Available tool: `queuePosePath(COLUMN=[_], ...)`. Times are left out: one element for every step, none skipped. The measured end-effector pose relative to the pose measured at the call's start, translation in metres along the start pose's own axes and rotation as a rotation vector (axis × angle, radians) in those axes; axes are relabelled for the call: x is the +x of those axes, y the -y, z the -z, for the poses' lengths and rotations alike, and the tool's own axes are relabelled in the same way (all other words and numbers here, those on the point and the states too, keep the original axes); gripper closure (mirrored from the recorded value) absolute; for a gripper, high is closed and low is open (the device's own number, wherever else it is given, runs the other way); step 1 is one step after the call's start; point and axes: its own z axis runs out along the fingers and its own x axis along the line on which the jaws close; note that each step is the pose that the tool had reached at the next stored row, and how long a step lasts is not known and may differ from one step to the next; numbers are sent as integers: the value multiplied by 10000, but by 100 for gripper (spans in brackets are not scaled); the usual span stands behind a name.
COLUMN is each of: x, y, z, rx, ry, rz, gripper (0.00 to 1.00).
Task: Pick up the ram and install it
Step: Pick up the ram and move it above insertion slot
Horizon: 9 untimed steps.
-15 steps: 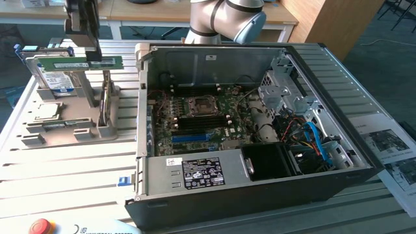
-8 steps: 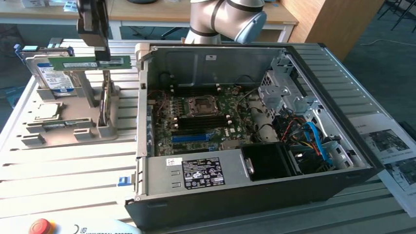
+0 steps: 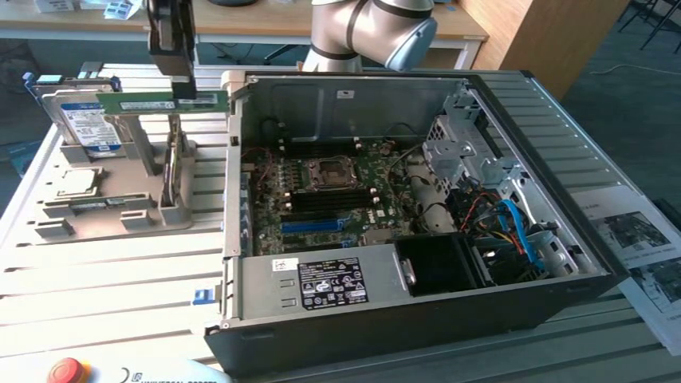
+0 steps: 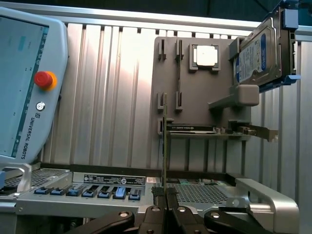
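Hand around thin green ram

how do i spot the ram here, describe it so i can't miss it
Start at the open computer case; off its side on the exterior view's left stands a grey parts holder. Above it, shut in the pincer, is the ram: a long, thin green strip, unlike the boxy blue-labelled hard drive beside it.

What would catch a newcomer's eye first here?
The gripper is shut on the ram, holding it level over the grey rack at the exterior view's left. Beside it, the open case fills the middle, with its motherboard bare. In the wrist view, the red stop button on the pendant stands out.
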Motion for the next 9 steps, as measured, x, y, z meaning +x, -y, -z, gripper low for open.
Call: queuePosePath(x=[1,2,3,3,4,5,6,7,8], y=[22,41,63,83,103,123,143,165,186], z=[3,4,7,9,11,14,16,18,20], rx=[-2,-4,-6,-9,-10,-12,-14,-16,-18], ry=[0,0,0,0,0,0,0,0,0], rz=[0,1,1,-1,-1,-1,0,-1,-1], gripper=[88,88,88,88,88,88,88,88,88])
